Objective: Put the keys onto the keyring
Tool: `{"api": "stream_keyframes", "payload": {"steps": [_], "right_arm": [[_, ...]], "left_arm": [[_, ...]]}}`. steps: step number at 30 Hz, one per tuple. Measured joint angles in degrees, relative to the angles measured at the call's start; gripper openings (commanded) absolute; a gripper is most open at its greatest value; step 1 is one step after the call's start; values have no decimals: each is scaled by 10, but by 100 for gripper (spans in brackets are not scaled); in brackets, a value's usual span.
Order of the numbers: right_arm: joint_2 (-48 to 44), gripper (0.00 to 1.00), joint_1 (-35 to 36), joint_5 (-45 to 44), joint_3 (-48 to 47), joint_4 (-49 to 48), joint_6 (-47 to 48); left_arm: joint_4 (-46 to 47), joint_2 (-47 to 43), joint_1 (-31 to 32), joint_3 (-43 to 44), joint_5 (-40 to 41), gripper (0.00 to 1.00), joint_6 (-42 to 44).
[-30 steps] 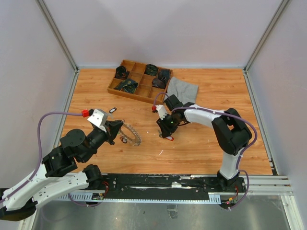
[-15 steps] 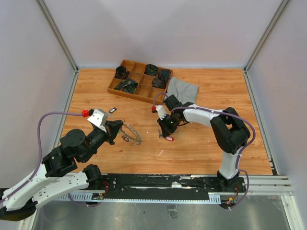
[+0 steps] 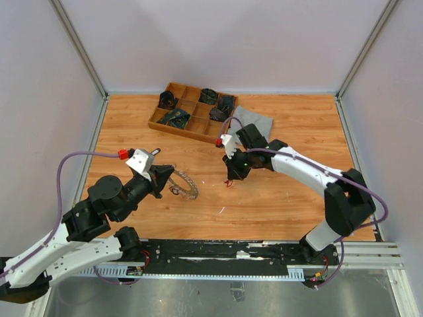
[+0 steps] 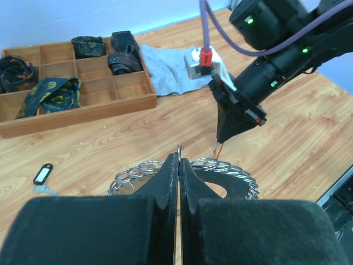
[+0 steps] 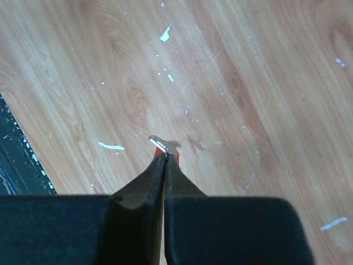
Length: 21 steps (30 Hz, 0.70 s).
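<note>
Right fingers (image 5: 138, 187), clamped on a small silver red-tagged key (image 5: 163, 144) mid-frame, must likely carry it left to the spiky grey metal keyring (image 3: 185, 185) clamped in the left fingers (image 4: 163, 182).

Top view looks down from behind; both wrist views look closely onto the same table (image 3: 297, 132).

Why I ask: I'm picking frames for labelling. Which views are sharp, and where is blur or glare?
Top external: even light, soft shadows, sharp, no glare. Left wrist: the left gripper looks dark and soft; the keyring glints but reads clearly. Right wrist: the right gripper is soft, the key at its tips and the table grain crisp.
</note>
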<state>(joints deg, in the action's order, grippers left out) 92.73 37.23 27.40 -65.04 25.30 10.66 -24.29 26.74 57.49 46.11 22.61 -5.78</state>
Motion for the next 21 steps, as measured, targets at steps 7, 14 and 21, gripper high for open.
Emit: {"api": "stream_keyframes", "payload": {"steps": [7, 14, 21], "right_arm": [[-144, 1, 0, -19, 65, -13, 3], [-307, 1, 0, -19, 138, -54, 4], [-440, 1, 0, -2, 150, -86, 6]], "left_arm": [[37, 44, 0, -2, -32, 1, 4], [73, 97, 0, 1, -69, 1, 27], [106, 194, 0, 51, -111, 1, 61]]}}
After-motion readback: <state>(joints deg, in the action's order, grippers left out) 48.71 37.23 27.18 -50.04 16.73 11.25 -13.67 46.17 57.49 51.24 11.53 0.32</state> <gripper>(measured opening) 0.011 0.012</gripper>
